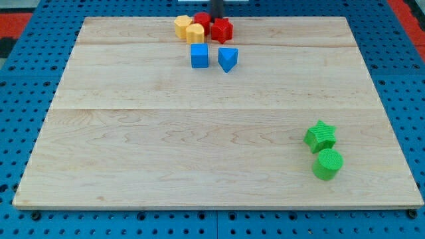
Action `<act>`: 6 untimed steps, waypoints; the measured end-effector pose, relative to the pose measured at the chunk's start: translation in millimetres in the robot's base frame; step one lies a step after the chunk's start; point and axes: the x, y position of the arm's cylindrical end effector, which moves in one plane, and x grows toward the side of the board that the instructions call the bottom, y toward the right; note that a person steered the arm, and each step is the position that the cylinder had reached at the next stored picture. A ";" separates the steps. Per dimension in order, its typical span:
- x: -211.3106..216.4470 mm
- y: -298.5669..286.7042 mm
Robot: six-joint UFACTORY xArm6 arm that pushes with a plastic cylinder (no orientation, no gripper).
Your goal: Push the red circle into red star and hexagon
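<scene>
The red circle (202,19) sits near the board's top edge, partly hidden behind a yellow heart (195,33). The red star (222,30) lies just to its right, touching or nearly touching it. A second yellow block (182,26), a hexagon, touches the heart on its left. My tip (216,20) comes down from the view's top, right between the red circle and the red star, at their upper side. The four blocks form one tight cluster.
A blue square (199,56) and a blue triangle (227,58) lie just below the cluster. A green star (321,136) and a green circle (328,164) sit at the lower right. The wooden board (166,146) rests on a blue perforated table.
</scene>
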 end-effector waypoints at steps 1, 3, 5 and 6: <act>0.5 -15.3; -1.1 -89.4; 28.0 -68.0; 13.6 -21.0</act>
